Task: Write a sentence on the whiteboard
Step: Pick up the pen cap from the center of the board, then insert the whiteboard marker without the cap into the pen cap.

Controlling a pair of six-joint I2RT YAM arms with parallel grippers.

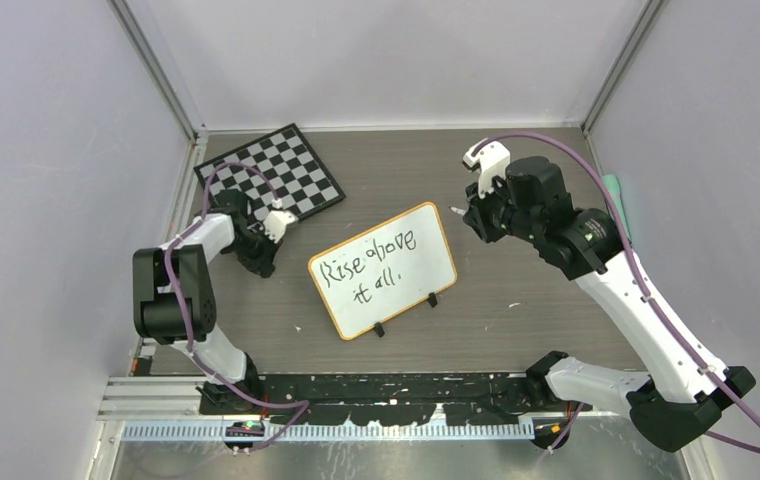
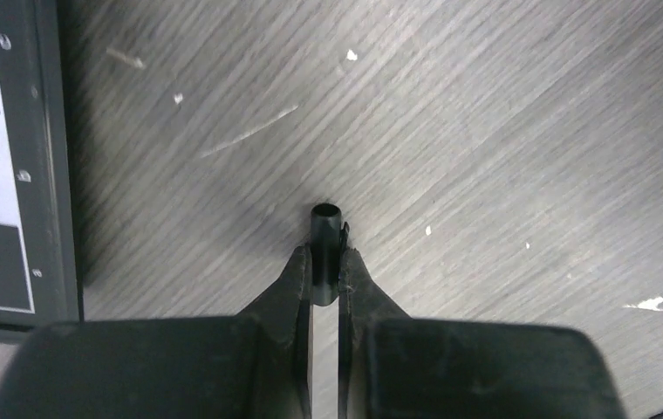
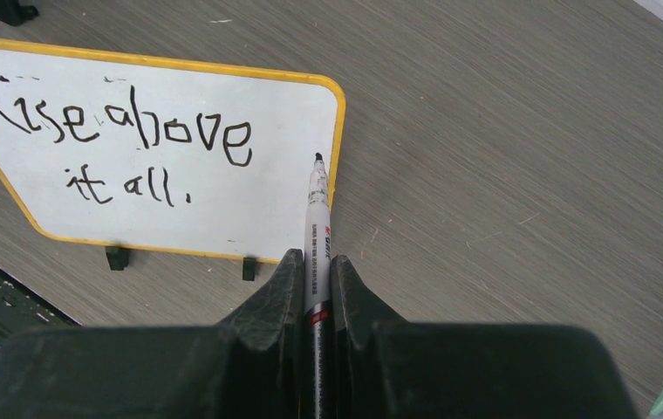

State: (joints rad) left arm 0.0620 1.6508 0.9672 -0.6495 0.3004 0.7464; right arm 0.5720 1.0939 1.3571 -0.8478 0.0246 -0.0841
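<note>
The whiteboard [image 1: 384, 268] lies on the table's middle, orange-rimmed, with two black feet clips at its near edge. The sentence [image 1: 368, 264] "Rise above it all." is written on it in black, in two lines. It also shows in the right wrist view [image 3: 110, 131] on the whiteboard [image 3: 223, 201]. My right gripper [image 1: 468, 215] is shut on a white marker [image 3: 317, 218], uncapped, its black tip held above the board's right edge. My left gripper [image 1: 261, 262] is shut on a black marker cap [image 2: 326, 249], left of the board, above bare table.
A black-and-white chessboard [image 1: 276, 175] lies at the back left; its edge shows in the left wrist view [image 2: 14, 166]. A pale green object [image 1: 616, 200] rests by the right wall. A black rail [image 1: 396, 388] runs along the near edge.
</note>
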